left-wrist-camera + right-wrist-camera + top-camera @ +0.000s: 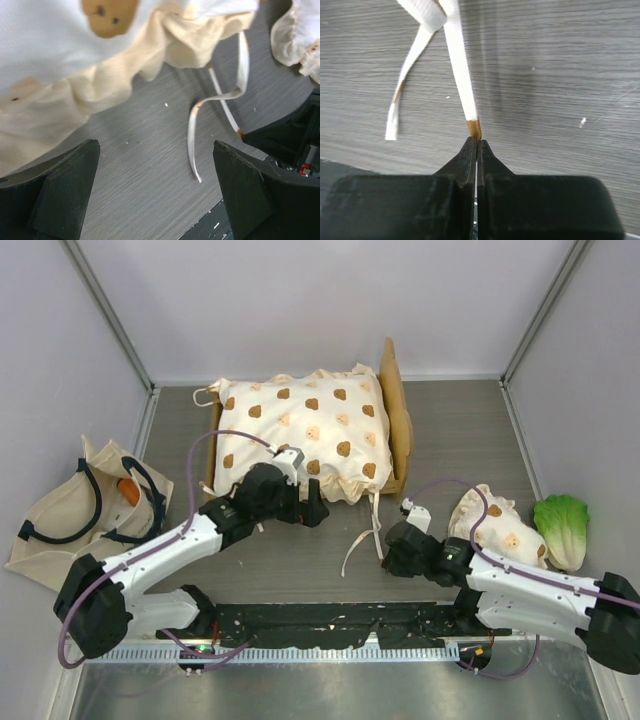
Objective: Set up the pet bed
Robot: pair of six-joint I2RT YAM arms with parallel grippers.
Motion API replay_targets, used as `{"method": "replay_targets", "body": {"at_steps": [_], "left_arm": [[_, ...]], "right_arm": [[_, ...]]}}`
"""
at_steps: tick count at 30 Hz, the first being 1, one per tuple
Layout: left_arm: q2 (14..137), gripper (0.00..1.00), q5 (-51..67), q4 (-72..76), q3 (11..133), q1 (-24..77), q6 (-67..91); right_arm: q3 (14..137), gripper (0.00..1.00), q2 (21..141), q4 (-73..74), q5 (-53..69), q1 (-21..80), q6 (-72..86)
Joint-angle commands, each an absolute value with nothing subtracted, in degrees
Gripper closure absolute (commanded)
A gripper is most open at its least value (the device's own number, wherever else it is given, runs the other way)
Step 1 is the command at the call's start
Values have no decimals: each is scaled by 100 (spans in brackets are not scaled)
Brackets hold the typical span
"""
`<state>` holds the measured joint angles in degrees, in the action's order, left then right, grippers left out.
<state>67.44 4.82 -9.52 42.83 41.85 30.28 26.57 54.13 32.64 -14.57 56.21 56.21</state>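
Right claw point(476, 142): fingers closed tight, pinching only the brown-tipped end of a white tie ribbon point(460, 65) — a bare sliver of a grip. The ribbon runs straight ahead of that claw toward the cream bear-print cushion point(300, 430). A second loose tail lies just left of it on the table point(470, 440).

Left claw point(156, 150): spread wide, nothing between the fingers. The cushion's ruffled front hem sits just ahead of it, and the ribbons trail off to its right.

The pet bed point(398, 410) lies beyond both claws. The cushion is already on the frame and hides its near side.

Handling, as you should judge it:
- The cushion looks soft, light and floppy — it will likely sag and drag rather than move as one piece. Take a full pinch of hem or corner, not the flat top.
- The ribbon is thin and probably slick, so a pull from that tip hold may slip out. Grip further up.
- The wooden frame looks stiff but light. Expect it to shift if you tug hard.
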Motion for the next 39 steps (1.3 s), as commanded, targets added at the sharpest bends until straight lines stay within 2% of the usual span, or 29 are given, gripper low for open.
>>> {"method": "replay_targets", "body": {"at_steps": [1,10,17,21,31,34,35,39], "left_arm": [[6486,0,44,-967,4588,4622,2865],[6758,0,-53,-423,4334,5501,4437],[7558,2,553,957,3955,5730,5616],[8032,13,817,1694,3841,5836,6063],[8885,24,1353,2522,3990,6047,6583],[9096,31,1476,2671,3999,6056,6679],[9140,37,1485,2715,3999,6056,6714],[9307,42,1415,3005,3938,6056,6873]], "right_arm": [[2295,99,4686,2699,-1065,5669,5994],[1951,99,3964,2023,-449,5678,6003],[1863,99,3859,1837,-387,5739,5985],[1776,99,3561,1916,-501,5748,6029],[1582,99,3147,1960,-589,5748,6152],[1547,99,3068,1960,-606,5748,6152],[1538,99,3041,1951,-606,5739,6152],[1538,99,2997,2004,-598,5748,6179]]}}
